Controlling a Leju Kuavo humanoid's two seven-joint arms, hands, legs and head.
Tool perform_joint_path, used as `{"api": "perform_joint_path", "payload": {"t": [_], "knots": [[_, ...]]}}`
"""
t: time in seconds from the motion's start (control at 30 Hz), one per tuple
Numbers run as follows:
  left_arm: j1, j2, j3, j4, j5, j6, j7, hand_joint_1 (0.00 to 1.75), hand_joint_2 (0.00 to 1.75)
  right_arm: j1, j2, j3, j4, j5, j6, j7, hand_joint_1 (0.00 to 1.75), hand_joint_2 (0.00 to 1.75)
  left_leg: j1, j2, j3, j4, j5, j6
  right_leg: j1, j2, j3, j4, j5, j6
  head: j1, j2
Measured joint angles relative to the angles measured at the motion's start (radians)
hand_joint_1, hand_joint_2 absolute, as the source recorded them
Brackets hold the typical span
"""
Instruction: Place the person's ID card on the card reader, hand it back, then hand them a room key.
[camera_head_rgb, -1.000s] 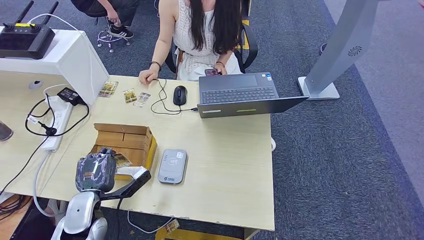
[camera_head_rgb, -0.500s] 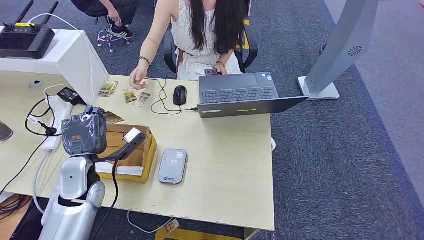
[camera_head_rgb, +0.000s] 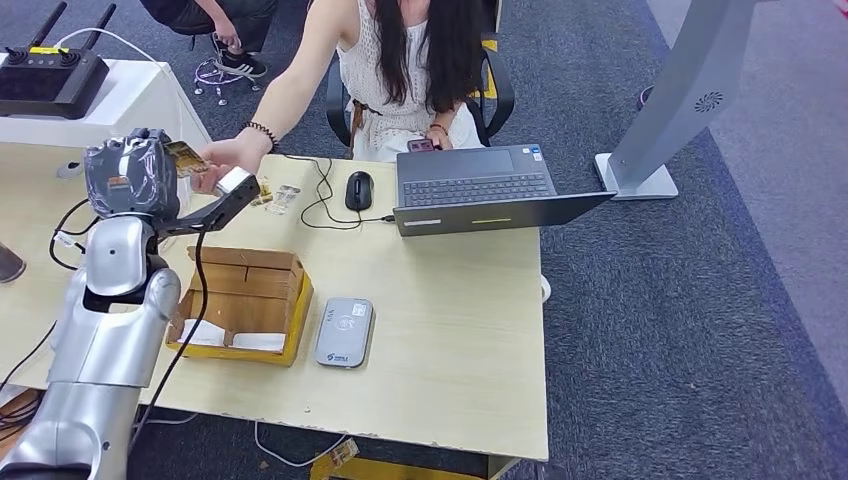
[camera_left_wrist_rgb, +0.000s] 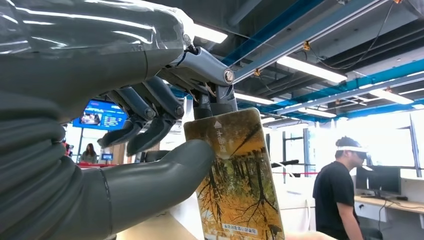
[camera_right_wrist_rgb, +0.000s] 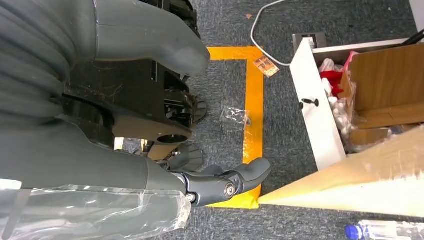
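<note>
You see the left hand (camera_head_rgb: 135, 175) raised at about ten o'clock over the counter (camera_head_rgb: 450, 330), beyond the far edge of the cardboard box (camera_head_rgb: 245, 305). It grasps the room key (camera_left_wrist_rgb: 235, 185), a card with a picture of yellow autumn trees: the thumb presses one face and the darker fingers (camera_left_wrist_rgb: 150, 107) stand behind the top edge. In the head view the room key (camera_head_rgb: 186, 157) sticks out of the hand toward the person. The person's hand (camera_head_rgb: 225, 155) reaches in from twelve o'clock and is at the card; whether it already touches the card, you cannot tell.

The card reader (camera_head_rgb: 346, 332), a flat grey device, lies at six o'clock on the counter, just beside the box on its three o'clock side. Some small cards (camera_head_rgb: 272, 193) lie at eleven o'clock near the person's arm; if one of them is the ID card, you cannot tell. A black mouse (camera_head_rgb: 360, 189) and an open laptop (camera_head_rgb: 480, 190) stand at twelve to one o'clock, and a white power strip (camera_head_rgb: 70, 235) lies at nine o'clock.

The right hand (camera_right_wrist_rgb: 200, 165) hangs low beside the counter edge over grey carpet with yellow tape (camera_right_wrist_rgb: 252, 100). It holds nothing, and its thumb and fingers are apart.
</note>
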Motion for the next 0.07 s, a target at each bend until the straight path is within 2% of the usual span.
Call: {"api": "perform_joint_path", "payload": {"t": [0.07], "knots": [[-0.003, 0.000, 0.000, 0.009, 0.000, -0.001, -0.001, 0.00, 1.75, 0.000, 0.000, 0.003, 0.001, 0.000, 0.000, 0.001, 0.00, 1.75, 0.000, 0.000, 0.000, 0.000, 0.000, 0.000, 0.000, 0.000, 0.000, 0.000, 0.000, 0.000, 0.000, 0.000]]}}
